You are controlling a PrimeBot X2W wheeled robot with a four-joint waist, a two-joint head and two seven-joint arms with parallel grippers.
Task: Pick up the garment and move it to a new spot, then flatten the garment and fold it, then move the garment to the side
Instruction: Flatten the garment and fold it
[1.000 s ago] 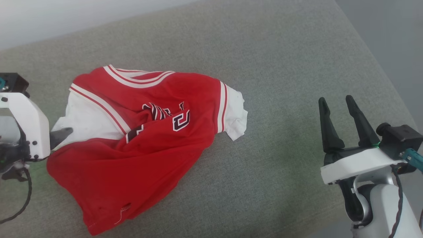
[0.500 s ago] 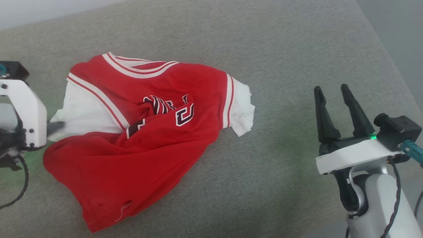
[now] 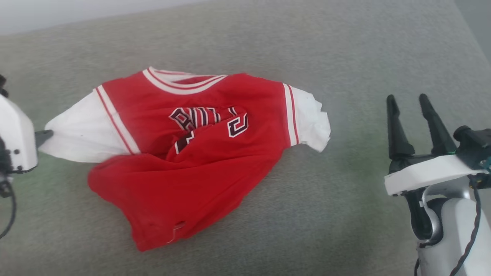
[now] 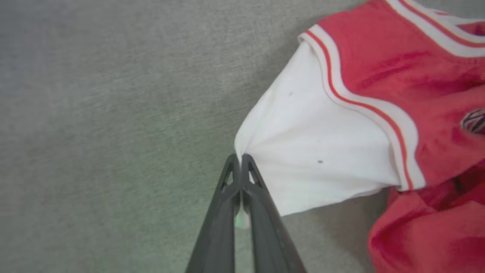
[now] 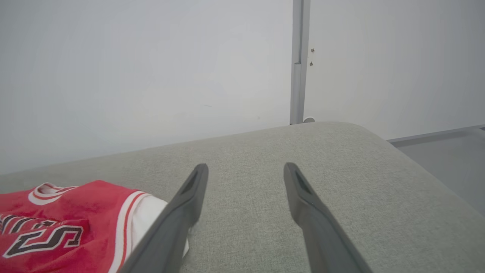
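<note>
The left gripper (image 4: pixel 240 157) has its fingers pressed tightly together, while the right gripper (image 3: pixel 406 98) stands spread wide.

Left end effector (image 4: pixel 239 160): dark, tips pressed together, pinching the corner of the white sleeve (image 4: pixel 314 151). Item: garment (image 4: pixel 398 64), red with striped trim, rumpled, lying on grey woven surface (image 4: pixel 94 113).

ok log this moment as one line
left pincer: shut on white sleeve edge of garment | right pincer: open, empty, apart from garment | garment: crumpled on grey cushion, not yet flattened
</note>
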